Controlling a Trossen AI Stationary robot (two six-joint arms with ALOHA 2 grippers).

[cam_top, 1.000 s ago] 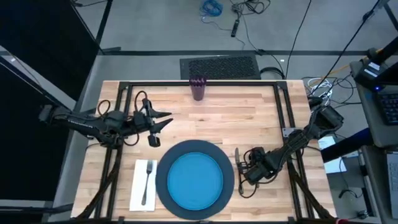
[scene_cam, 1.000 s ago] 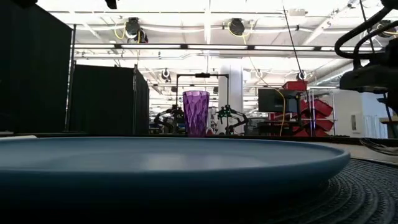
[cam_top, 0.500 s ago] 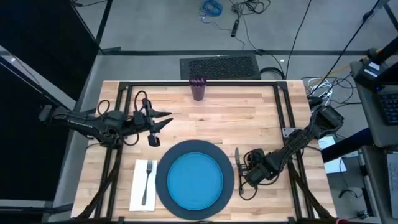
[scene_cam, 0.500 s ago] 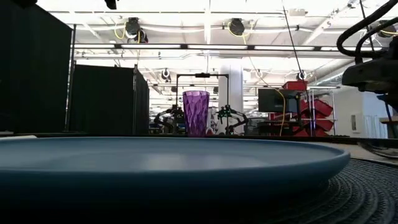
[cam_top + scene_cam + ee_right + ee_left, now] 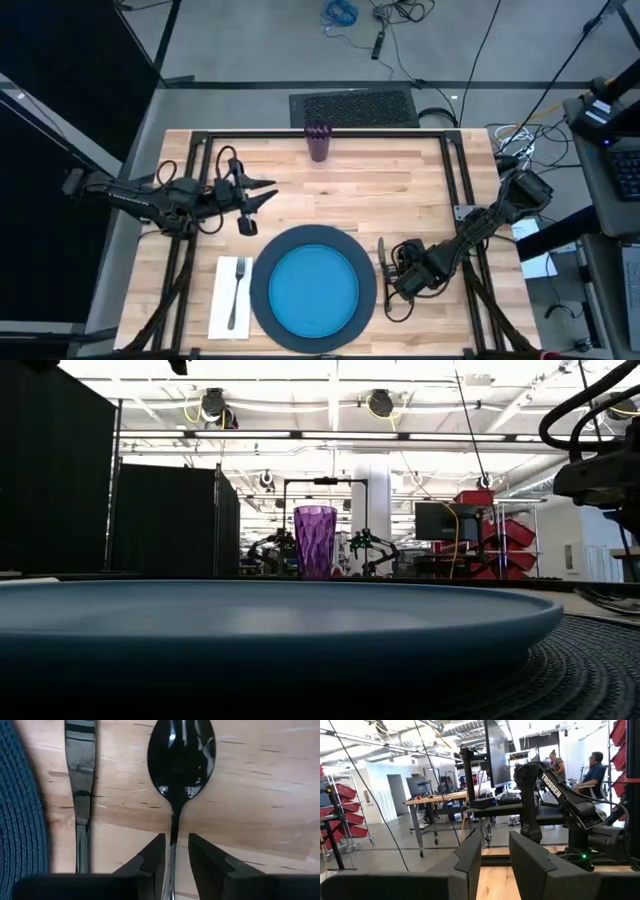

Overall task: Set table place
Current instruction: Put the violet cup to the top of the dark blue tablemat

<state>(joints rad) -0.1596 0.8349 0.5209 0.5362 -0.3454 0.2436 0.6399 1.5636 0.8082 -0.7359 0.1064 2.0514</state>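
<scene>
The blue plate (image 5: pixel 315 291) lies on the dark grey charger (image 5: pixel 263 300) near the table's front edge. Left of it, a fork (image 5: pixel 236 293) rests on the white napkin (image 5: pixel 220 300). The purple cup (image 5: pixel 318 142) stands at the far edge. Right of the charger (image 5: pixel 20 805), the knife (image 5: pixel 80 775) and the spoon (image 5: pixel 181 755) lie flat on the wood, side by side. My right gripper (image 5: pixel 176 837) hangs low over the spoon's handle, one finger on each side, slightly open. My left gripper (image 5: pixel 265 193) hovers over the table's left part, slightly open and holding nothing. My right gripper comes from above with its fingers on either side of the spoon's handle (image 5: pixel 173 827), just behind the bowl. The gap is wider than the handle, which runs close by one finger (image 5: pixel 152 855). I cannot tell whether it touches. The spoon lies flat on the table.
Bare wood lies between the cup (image 5: pixel 315 542) and the charger, and to the right of the spoon. The black frame (image 5: pixel 460 180) runs along the table's edges. Cables and a keyboard lie beyond the table's right edge.
In the low view my right arm has risen slightly. The spoon, knife and all other pieces have stayed where they were.
</scene>
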